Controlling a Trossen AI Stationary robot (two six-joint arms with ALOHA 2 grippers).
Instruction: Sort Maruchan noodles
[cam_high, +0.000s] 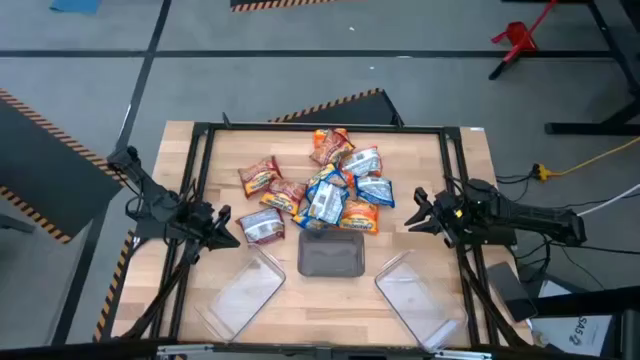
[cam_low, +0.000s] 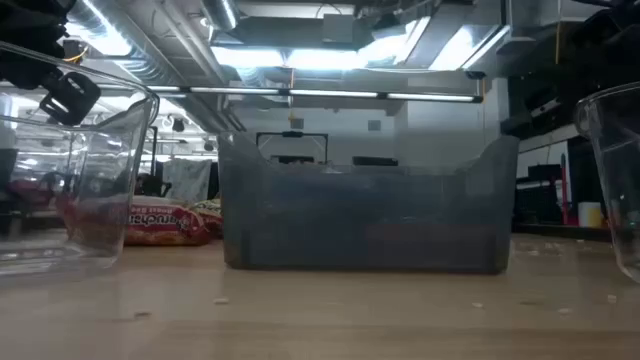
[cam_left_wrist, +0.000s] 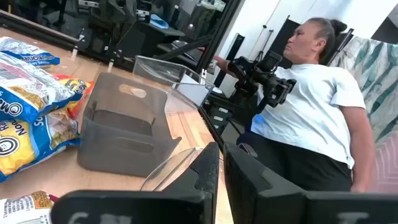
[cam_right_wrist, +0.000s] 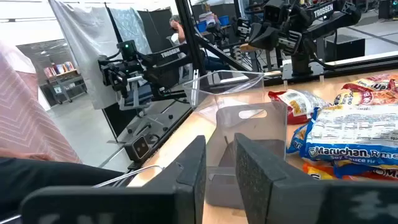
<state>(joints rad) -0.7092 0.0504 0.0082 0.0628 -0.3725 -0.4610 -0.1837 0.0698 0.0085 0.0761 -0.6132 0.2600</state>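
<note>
The Maruchan noodles (cam_high: 325, 188) lie in a loose heap of orange, dark red and blue-and-white packets at the middle of the wooden table; one dark red packet (cam_high: 263, 228) lies apart at the heap's near left. My left gripper (cam_high: 228, 230) hovers just left of that packet, shut and touching nothing; its wrist view shows its fingers (cam_left_wrist: 222, 152) nearly together. My right gripper (cam_high: 412, 215) hovers right of the heap, a narrow gap between its fingers (cam_right_wrist: 219, 146) with nothing in it. In the right wrist view the blue-and-white packets (cam_right_wrist: 348, 140) lie beyond the fingers.
Three trays stand along the near side: a clear one (cam_high: 245, 290) at the left, a grey one (cam_high: 330, 255) in the middle, a clear one (cam_high: 415, 295) at the right. A black frame (cam_high: 320, 128) borders the table. A person (cam_left_wrist: 311, 93) sits beyond the table's near side.
</note>
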